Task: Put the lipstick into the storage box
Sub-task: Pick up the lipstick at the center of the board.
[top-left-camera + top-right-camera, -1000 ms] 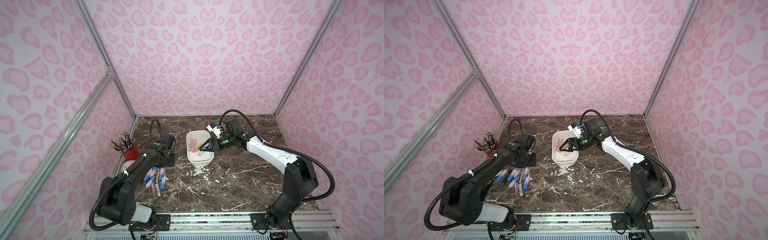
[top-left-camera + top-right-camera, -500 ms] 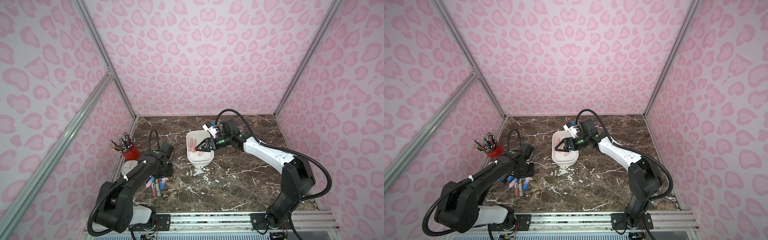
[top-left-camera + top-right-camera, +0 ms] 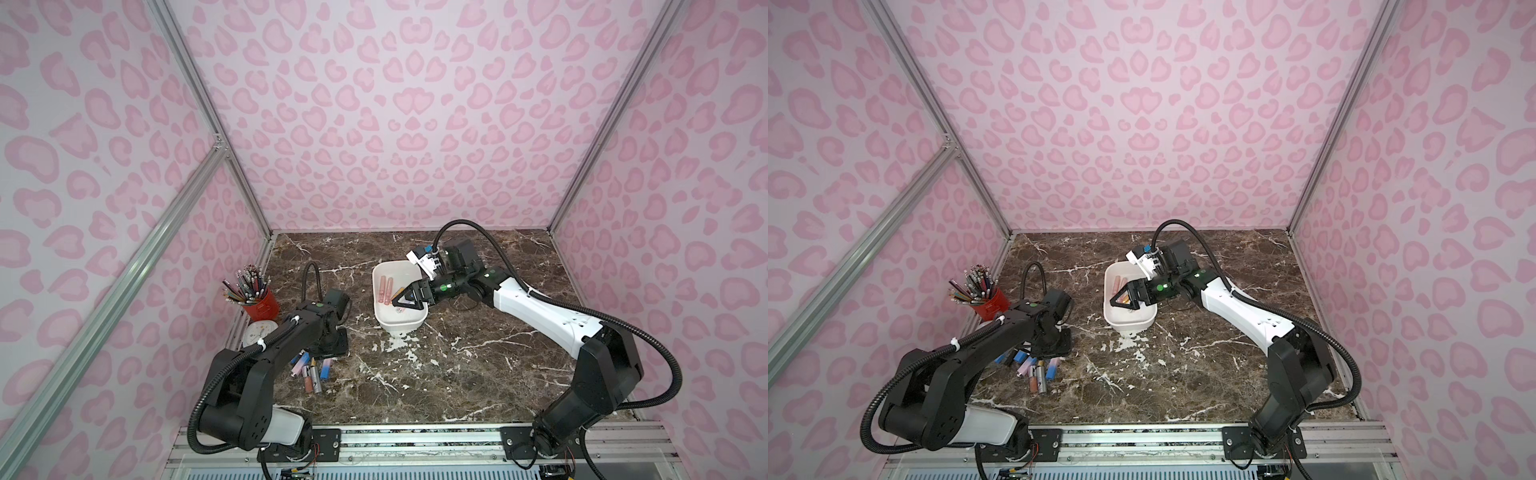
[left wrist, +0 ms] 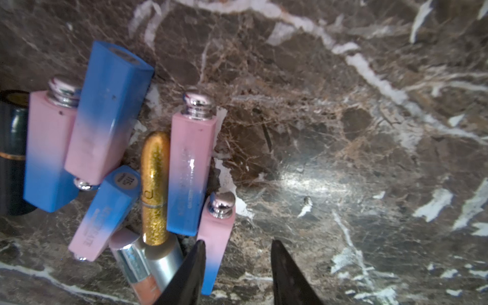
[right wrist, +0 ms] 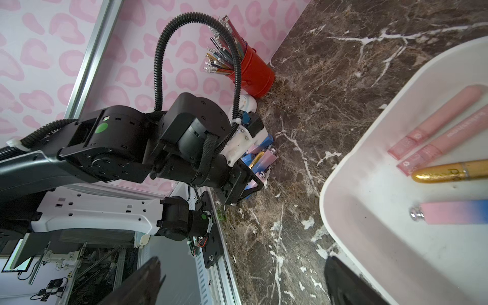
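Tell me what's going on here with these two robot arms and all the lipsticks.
This robot is moving lipsticks into the white storage box. The right hand hangs open and empty over the box, which already holds four tubes. The left hand is low over the pile of lipsticks on the marble table, its jaws apart beside a pink-and-blue lipstick, with nothing gripped yet.

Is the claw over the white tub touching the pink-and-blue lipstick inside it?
Apart. The right wrist view shows bare storage box floor between the right gripper and the pink-and-blue lipstick.
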`<state>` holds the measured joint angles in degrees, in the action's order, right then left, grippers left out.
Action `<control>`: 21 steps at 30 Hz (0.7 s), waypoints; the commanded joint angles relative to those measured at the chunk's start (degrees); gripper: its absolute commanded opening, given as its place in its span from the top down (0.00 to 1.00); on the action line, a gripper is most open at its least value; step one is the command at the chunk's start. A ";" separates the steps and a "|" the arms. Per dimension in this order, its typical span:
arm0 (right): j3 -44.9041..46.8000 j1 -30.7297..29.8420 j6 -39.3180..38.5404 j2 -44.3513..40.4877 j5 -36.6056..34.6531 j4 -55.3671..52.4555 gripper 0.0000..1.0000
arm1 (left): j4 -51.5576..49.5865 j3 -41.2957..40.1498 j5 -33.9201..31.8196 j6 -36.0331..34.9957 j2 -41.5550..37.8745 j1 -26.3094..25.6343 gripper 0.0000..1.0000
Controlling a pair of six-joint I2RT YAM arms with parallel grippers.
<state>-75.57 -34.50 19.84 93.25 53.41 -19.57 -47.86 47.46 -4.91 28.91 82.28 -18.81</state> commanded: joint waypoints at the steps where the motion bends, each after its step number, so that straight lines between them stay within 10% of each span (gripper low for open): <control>1: 1.10 0.01 -0.94 -1.37 -1.28 -0.29 0.01 | 0.04 -0.44 -0.48 0.78 0.54 0.09 0.56; 21: 11.14 0.99 -1.68 -15.21 -8.46 -4.13 0.01 | 2.24 -1.28 2.00 1.66 6.86 0.09 0.59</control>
<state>-65.28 -33.52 19.07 78.72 47.20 -22.57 -47.68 47.44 -5.80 29.93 87.61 -18.83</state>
